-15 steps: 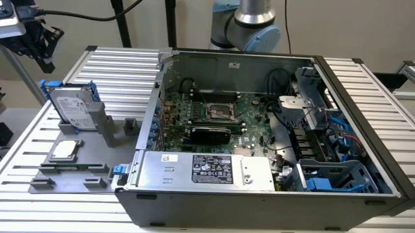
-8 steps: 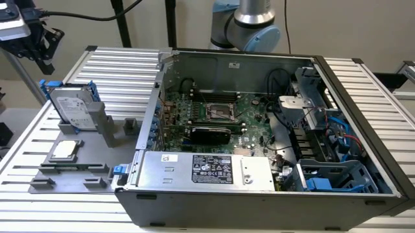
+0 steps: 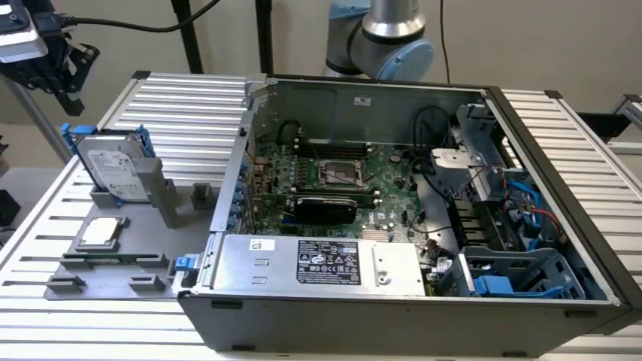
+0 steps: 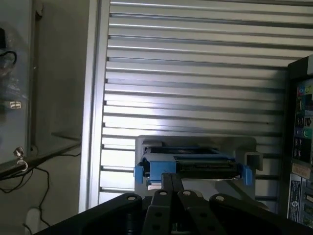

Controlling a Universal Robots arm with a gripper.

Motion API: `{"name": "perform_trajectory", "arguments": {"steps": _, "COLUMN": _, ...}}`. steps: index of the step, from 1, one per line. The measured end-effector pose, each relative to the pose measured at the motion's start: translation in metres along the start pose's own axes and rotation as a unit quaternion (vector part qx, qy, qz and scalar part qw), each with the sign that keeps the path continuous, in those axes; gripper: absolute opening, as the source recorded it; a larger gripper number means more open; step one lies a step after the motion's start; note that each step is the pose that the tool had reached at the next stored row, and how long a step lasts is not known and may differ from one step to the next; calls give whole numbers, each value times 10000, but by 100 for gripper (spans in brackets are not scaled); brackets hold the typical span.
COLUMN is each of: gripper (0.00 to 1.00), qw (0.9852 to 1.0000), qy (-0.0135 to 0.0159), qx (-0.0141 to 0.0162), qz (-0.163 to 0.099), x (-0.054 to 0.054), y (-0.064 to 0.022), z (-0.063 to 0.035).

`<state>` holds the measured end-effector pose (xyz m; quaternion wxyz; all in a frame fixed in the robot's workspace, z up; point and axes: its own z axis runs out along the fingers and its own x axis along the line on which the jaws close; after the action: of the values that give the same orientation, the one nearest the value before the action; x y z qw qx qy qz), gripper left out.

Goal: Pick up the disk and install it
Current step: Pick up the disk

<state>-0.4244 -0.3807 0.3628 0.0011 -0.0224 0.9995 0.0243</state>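
None of the installation is done: the disk (image 3: pixel 113 167) stands upright in its grey holder (image 3: pixel 162 192) beside the computer case (image 3: pixel 401 323), and the gripper (image 3: pixel 71 101) hovers above it, fingers (image 4: pixel 167 186) closed together and empty.

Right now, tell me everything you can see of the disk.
The disk is a flat silver-grey hard drive with a white printed label, clipped in a bright blue plastic frame. It stands on edge, leaning slightly, in a grey holder on the fixture plate at the exterior view's left, outside the computer case. The gripper is above it, not touching.
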Motion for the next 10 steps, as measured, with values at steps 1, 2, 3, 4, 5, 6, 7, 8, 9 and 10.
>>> {"name": "perform_trajectory", "arguments": {"steps": 1, "gripper": 0, "qw": 10000, "qy": 0, "qx": 0, "qz": 0, "x": 0, "y": 0, "z": 0}}
{"name": "perform_trajectory", "arguments": {"steps": 2, "gripper": 0, "qw": 10000, "qy": 0, "qx": 0, "qz": 0, "x": 0, "y": 0, "z": 0}}
{"name": "perform_trajectory", "arguments": {"steps": 3, "gripper": 0, "qw": 10000, "qy": 0, "qx": 0, "qz": 0, "x": 0, "y": 0, "z": 0}}
{"name": "perform_trajectory", "arguments": {"steps": 4, "gripper": 0, "qw": 10000, "qy": 0, "qx": 0, "qz": 0, "x": 0, "y": 0, "z": 0}}
{"name": "perform_trajectory", "arguments": {"steps": 5, "gripper": 0, "qw": 10000, "qy": 0, "qx": 0, "qz": 0, "x": 0, "y": 0, "z": 0}}
{"name": "perform_trajectory", "arguments": {"steps": 6, "gripper": 0, "qw": 10000, "qy": 0, "qx": 0, "qz": 0, "x": 0, "y": 0, "z": 0}}
{"name": "perform_trajectory", "arguments": {"steps": 7, "gripper": 0, "qw": 10000, "qy": 0, "qx": 0, "qz": 0, "x": 0, "y": 0, "z": 0}}
{"name": "perform_trajectory", "arguments": {"steps": 8, "gripper": 0, "qw": 10000, "qy": 0, "qx": 0, "qz": 0, "x": 0, "y": 0, "z": 0}}
{"name": "perform_trajectory", "arguments": {"steps": 9, "gripper": 0, "qw": 10000, "qy": 0, "qx": 0, "qz": 0, "x": 0, "y": 0, "z": 0}}
{"name": "perform_trajectory", "arguments": {"steps": 10, "gripper": 0, "qw": 10000, "qy": 1, "qx": 0, "qz": -4, "x": 0, "y": 0, "z": 0}}
